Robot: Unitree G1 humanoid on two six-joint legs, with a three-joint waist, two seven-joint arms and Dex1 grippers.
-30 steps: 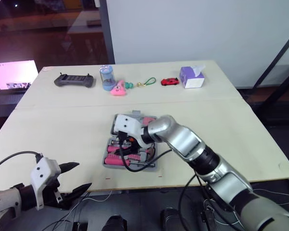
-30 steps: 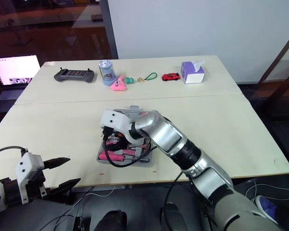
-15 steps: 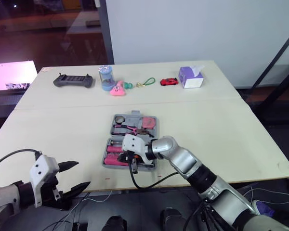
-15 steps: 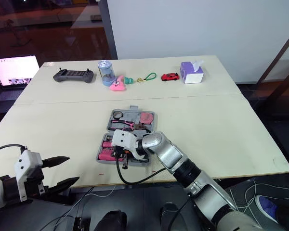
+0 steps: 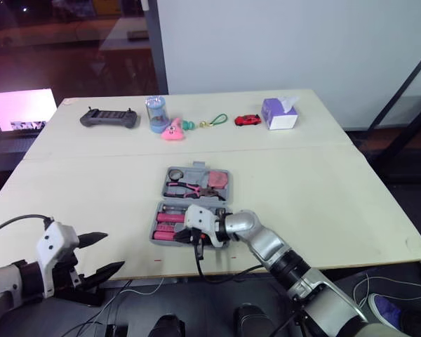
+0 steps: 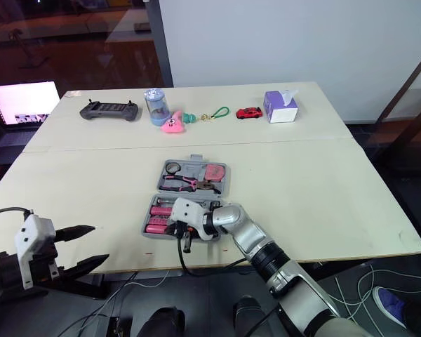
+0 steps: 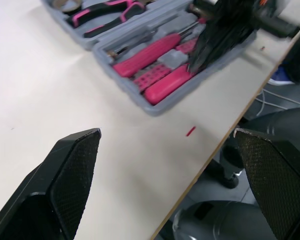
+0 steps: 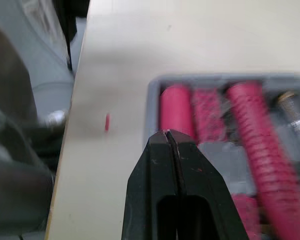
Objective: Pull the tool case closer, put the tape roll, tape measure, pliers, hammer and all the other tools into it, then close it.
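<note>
Cream table [image 5: 323, 182] bears the open case [image 5: 196, 170] near its front edge, pliers [image 5: 186, 187] in the far half, pink-handled tools [image 7: 150, 54] in the near (nothing loose beside it), so closing looks like the step in hand. Right gripper [image 8: 168, 135], pinched empty at the near half's front rim, should next leave that rim and move to the case's right side; left gripper [image 5: 114, 250] hangs spread off the table's front.

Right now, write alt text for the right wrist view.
The right gripper, shut with nothing between its fingers, points at the rim of an open grey case holding pink-handled tools. The case lies on a pale table, with a small red mark on the table beside it.
</note>
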